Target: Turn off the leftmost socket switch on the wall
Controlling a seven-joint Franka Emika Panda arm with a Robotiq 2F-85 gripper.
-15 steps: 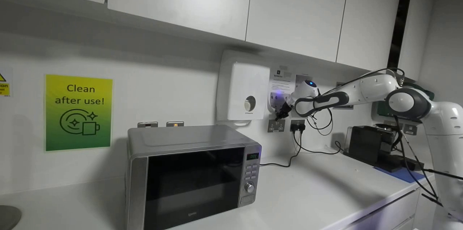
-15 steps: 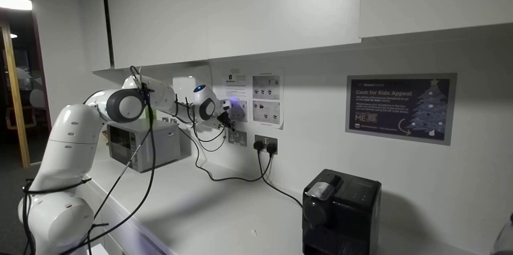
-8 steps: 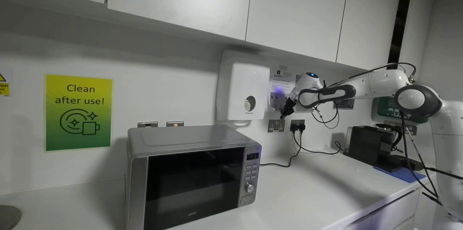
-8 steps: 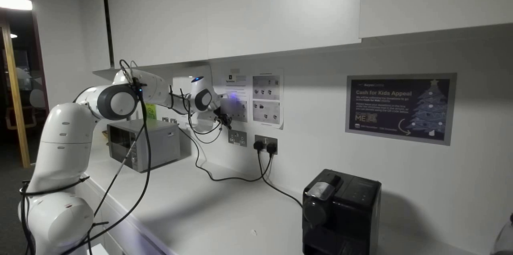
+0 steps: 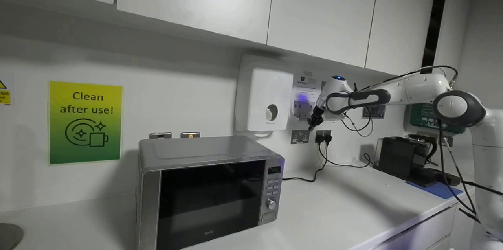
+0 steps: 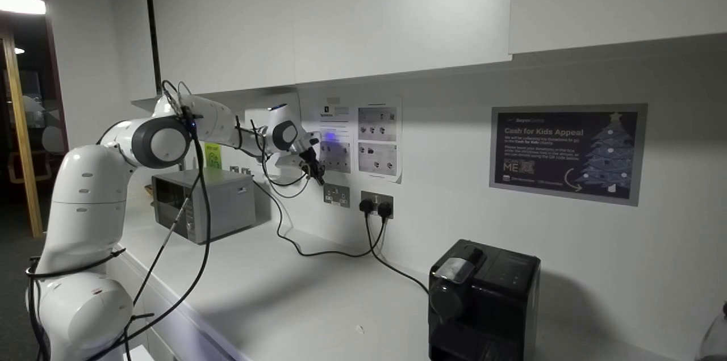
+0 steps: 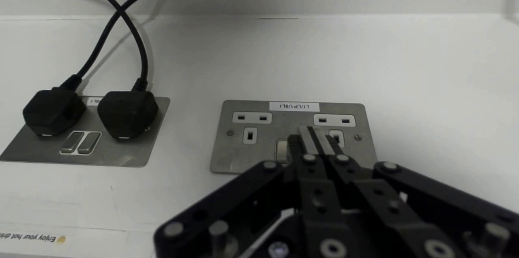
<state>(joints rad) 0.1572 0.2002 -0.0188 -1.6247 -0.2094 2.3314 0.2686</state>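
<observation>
The double socket without plugs, a metal plate [image 7: 239, 152], is on the wall; the wrist view is upside down. It also shows in both exterior views [image 5: 300, 136] [image 6: 337, 195]. One of its rocker switches [image 7: 282, 151] is partly visible beside my fingers; its other switch is hidden behind them. My gripper [image 7: 316, 134] is shut and empty, its fingertips overlapping the plate in the wrist view. In both exterior views the gripper [image 5: 311, 127] [image 6: 321, 180] is in front of the wall near the plate's upper edge, apparently apart from it. The switch positions cannot be told.
A second socket plate [image 7: 117, 158] with two black plugs [image 7: 53, 112] [image 7: 127, 114] and cables is beside it. A microwave [image 5: 212, 195] and a black coffee machine [image 6: 483, 293] stand on the counter [image 6: 272, 298]. A towel dispenser [image 5: 265, 92] and overhead cabinets [image 5: 322, 14] are close by.
My gripper has drawn back from the socket plate, away from the wall, and the arm's elbow has risen and pulled back. About as much of the plate shows as before in both exterior views.
</observation>
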